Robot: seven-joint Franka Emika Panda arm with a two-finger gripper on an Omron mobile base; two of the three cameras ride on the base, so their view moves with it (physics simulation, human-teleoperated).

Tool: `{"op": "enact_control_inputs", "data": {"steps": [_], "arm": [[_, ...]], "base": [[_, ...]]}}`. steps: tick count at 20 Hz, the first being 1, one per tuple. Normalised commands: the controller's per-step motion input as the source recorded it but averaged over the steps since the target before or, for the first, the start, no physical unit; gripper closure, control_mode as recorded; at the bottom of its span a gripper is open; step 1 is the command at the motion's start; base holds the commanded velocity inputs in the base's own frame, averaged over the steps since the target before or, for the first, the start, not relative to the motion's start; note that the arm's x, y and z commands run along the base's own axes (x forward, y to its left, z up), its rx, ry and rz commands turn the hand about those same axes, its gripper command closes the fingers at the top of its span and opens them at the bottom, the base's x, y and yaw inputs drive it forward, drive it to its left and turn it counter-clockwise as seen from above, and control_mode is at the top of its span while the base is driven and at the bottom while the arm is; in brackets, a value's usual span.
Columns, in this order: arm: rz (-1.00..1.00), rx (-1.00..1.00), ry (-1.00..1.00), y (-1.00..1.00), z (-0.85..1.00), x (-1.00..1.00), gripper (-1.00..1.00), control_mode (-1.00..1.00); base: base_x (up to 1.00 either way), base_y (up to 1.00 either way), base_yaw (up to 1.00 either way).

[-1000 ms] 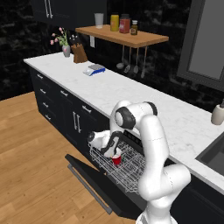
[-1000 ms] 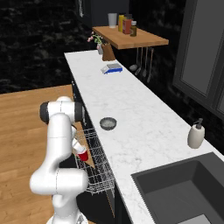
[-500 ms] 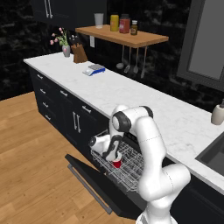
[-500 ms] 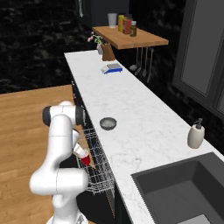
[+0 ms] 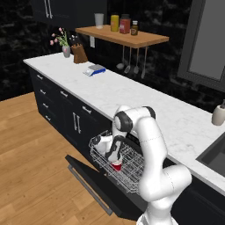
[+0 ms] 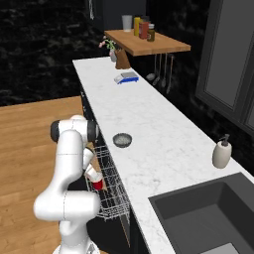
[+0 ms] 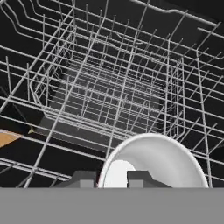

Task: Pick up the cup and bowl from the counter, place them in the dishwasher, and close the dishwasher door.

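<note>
The red cup [image 5: 117, 165] stands upright in the dishwasher's white wire rack [image 5: 134, 172], which is pulled out over the dropped dishwasher door [image 5: 94, 182]. My gripper [image 5: 114, 159] points down onto it. In the hand view the cup's white rim [image 7: 162, 151] curves just ahead, and my gripper [image 7: 111, 178] straddles its left wall with the fingertips [image 7: 83, 177] slightly apart. From the right the cup [image 6: 97, 183] sits under my gripper [image 6: 93, 173] in the rack [image 6: 113, 198]. The grey bowl [image 6: 122, 140] rests on the white counter [image 6: 149, 119] near its front edge.
A soap bottle [image 6: 222, 152] stands beside the dark sink [image 6: 208, 213]. A blue-and-white object [image 5: 95, 69], a knife block [image 5: 79, 54] and a flower vase [image 5: 66, 50] sit far along the counter [image 5: 110, 90]. Utensils hang under a wooden shelf [image 5: 127, 37].
The hand has sunk a little lower into the rack with the cup. The fingers have parted slightly at the rim.
</note>
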Motion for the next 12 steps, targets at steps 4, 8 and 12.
{"op": "enact_control_inputs", "data": {"steps": [4,8,12], "arm": [[0.0,0.01,0.1,0.61,-0.06,-0.24,-1.0,-1.0],[0.0,0.0,-0.06,0.18,0.26,-0.15,-1.0,-1.0],[0.0,0.0,-0.05,0.19,0.84,-0.25,-1.0,-1.0]], "base": [[0.0,0.0,0.0],[0.0,0.0,0.0],[0.0,0.0,0.0]]}}
